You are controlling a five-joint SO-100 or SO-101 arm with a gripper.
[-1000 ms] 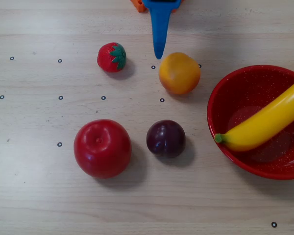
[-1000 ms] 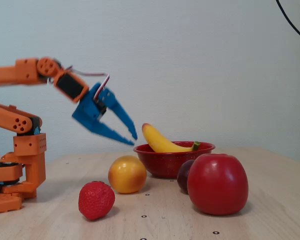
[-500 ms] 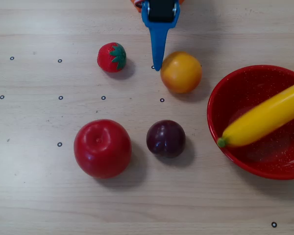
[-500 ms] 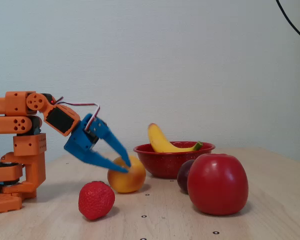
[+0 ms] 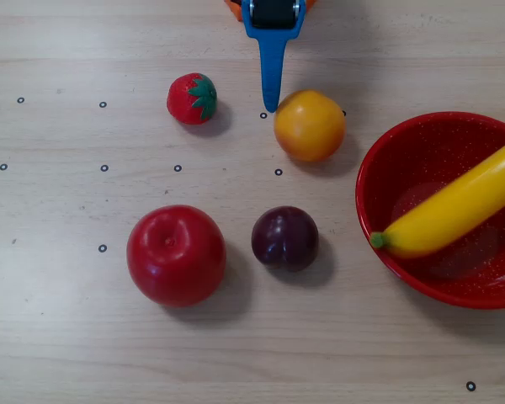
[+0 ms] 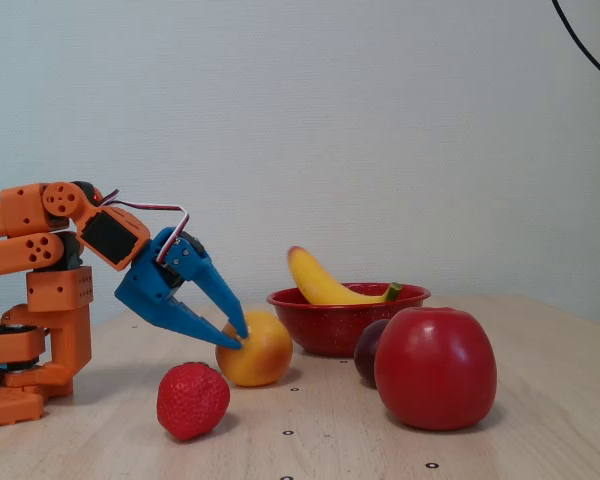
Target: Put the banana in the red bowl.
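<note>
Banana [image 5: 454, 212] lies slantwise in the red bowl [image 5: 387, 160], its green stem over the near-left rim in the overhead view and its other end running out past the right edge of that view; in the fixed view it leans on the rim with one end poking up above it. The job looks done. Going down in size from the pale wooden surface [image 5: 59, 320] and the bowl, there is the banana, then a red apple [image 5: 176, 254], a yellow-orange fruit [image 5: 309, 125], a dark plum [image 5: 284, 238] and a small strawberry [image 5: 192, 98]. The blue fingers [image 6: 225, 300] are slightly spread and hold nothing; their tips sit low against the yellow-orange fruit's left side in the fixed view, well apart from the bowl. The banana looks like light, stiff, glossy plastic, so likely slippery; a hold across its thick middle would be steadier than at the tapered ends.
</note>
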